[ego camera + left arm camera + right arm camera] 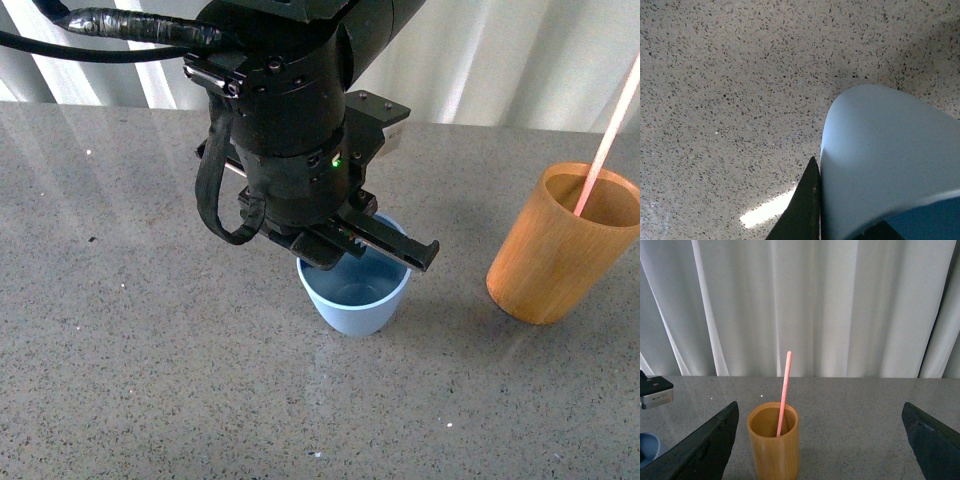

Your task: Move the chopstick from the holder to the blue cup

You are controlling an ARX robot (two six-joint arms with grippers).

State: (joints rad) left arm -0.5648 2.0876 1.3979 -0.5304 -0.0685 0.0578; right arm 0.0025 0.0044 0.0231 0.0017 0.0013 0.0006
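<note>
Left claw (368, 249) is clamped on blue cup (350, 305) wall. Right claw (820, 408) is spread wide, empty. Chopstick (784, 390) is leant in holder (774, 455).

Left gripper (350, 250) blocks blue cup (355, 300) far rim; chopstick (605, 150) top and holder (555, 260) side clipped by front view's right edge.

Speckled grey table (150, 380) before white curtain (840, 305)
</note>
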